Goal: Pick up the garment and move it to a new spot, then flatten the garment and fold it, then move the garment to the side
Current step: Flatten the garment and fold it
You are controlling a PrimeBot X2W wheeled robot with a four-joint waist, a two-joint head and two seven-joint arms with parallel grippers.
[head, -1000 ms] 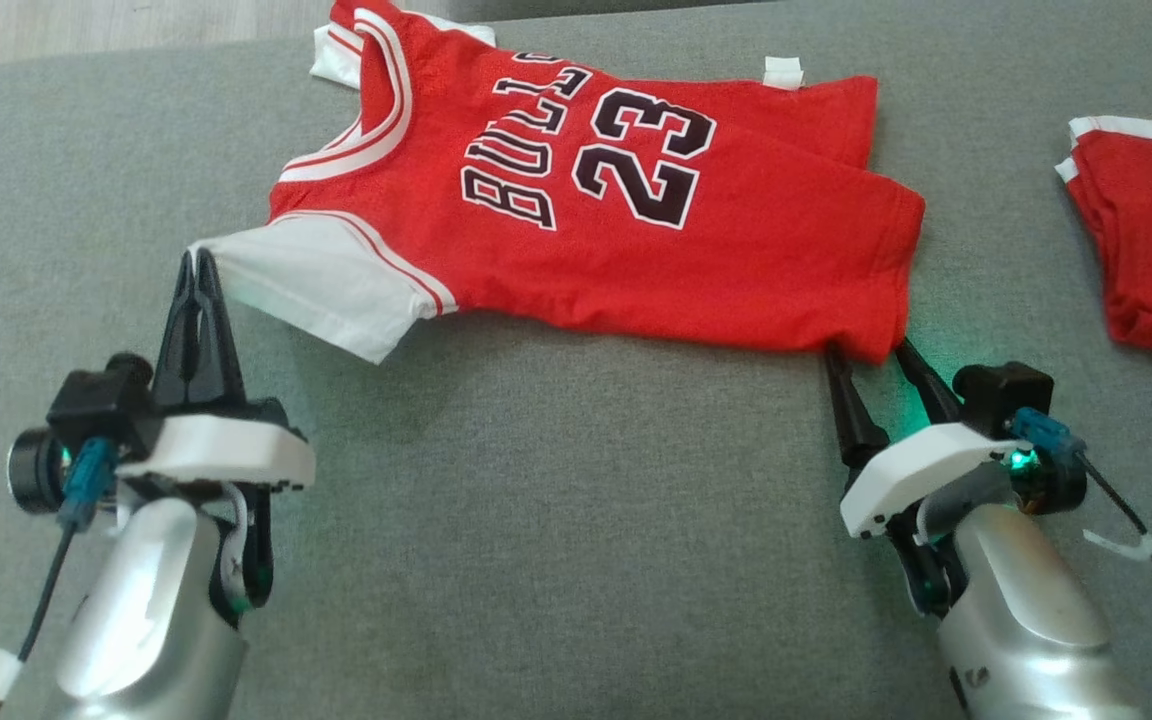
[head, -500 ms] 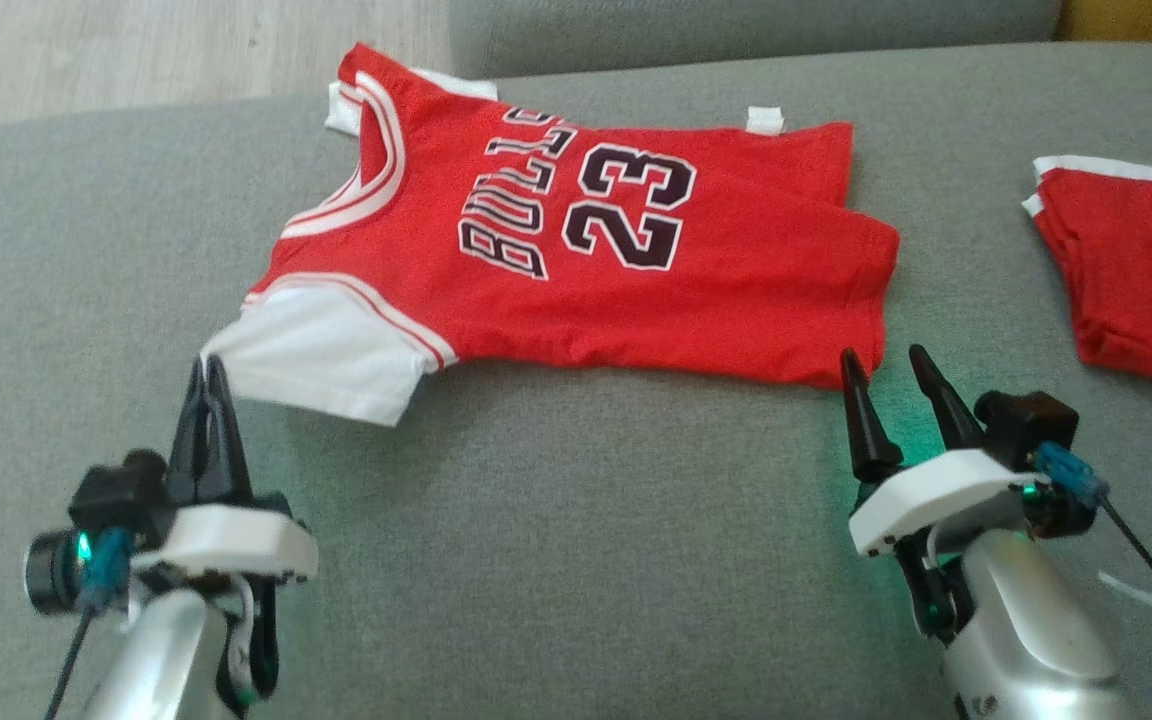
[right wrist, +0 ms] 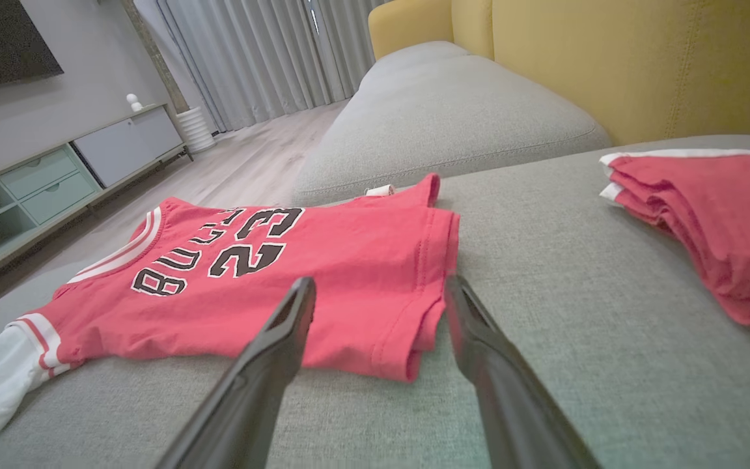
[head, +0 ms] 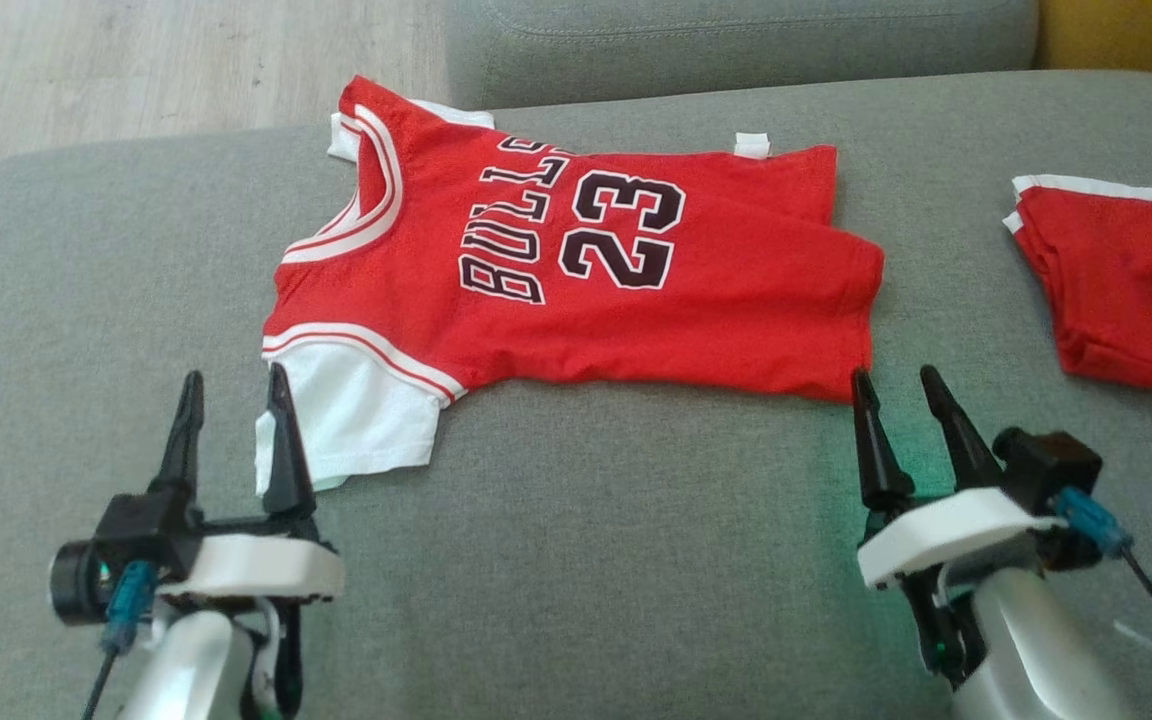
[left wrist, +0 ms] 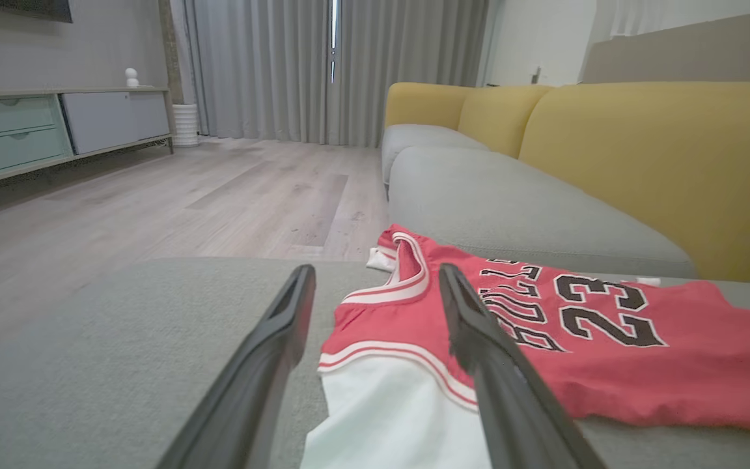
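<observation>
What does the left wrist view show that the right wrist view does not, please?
Left wrist view, not the right: the left gripper, open, with the white sleeve seen close between its fingers. Right wrist view, not the left: the right gripper, open, just short of the hem corner, and a folded red garment farther right. Both: the red jersey numbered 23 spread on the grey cushion, the curtains and the cabinet.

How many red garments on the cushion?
2: the jersey spread on the grey cushion; a folded red garment to its right, cropped in the head view, so more could be hidden.
</observation>
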